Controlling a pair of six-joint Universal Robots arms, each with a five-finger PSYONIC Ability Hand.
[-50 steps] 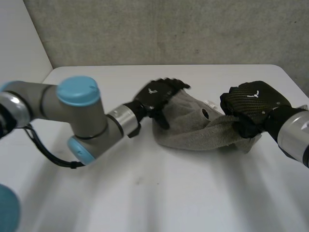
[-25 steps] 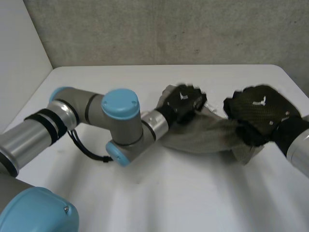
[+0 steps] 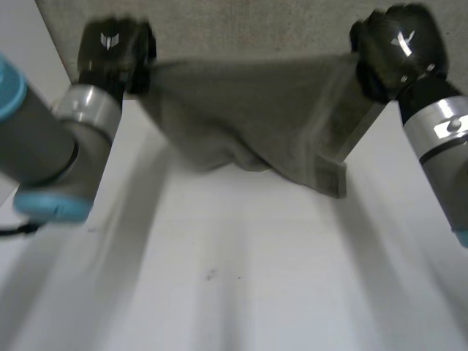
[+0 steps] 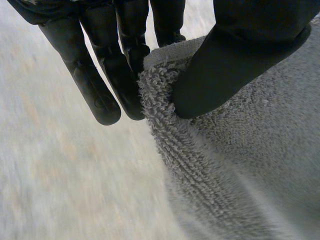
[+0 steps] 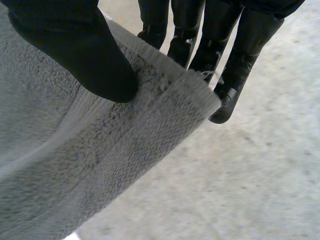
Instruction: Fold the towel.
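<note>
1. Left hand (image 3: 115, 45) is pinching the top left corner of the grey terry towel (image 3: 248, 110). In the left wrist view its thumb (image 4: 240, 55) squeezes the loopy cloth against the straight fingers (image 4: 122, 65), right at the towel's edge.
2. Right hand (image 3: 398, 47) has the same kind of grip on the top right corner, thumb (image 5: 75, 50) on one face and fingers (image 5: 242, 60) behind the other. The corner tip pokes out just past them.
3. So the towel is held up in the air between the two hands, over the table (image 3: 241, 292). Its long axis runs side to side across the head view. The top edge is pulled fairly taut and close to level, and the rest hangs down.
4. The bottom edge isn't straight at all. It sags in a rounded belly around the middle, and the lower right corner, with a flat woven hem band, drops lowest.
5. The surface is a plain white tabletop with a small dark speck (image 3: 210, 275) near the middle. Behind it is a rough grey wall (image 3: 241, 29), plus a white panel (image 3: 29, 51) off to the left.
6. Hard to call whether that lowest corner touches the table or hangs just off it. The hanging cloth hides the far part of the table. The left arm (image 3: 51, 139) and right arm (image 3: 439, 139) are both cut off at the sides.
</note>
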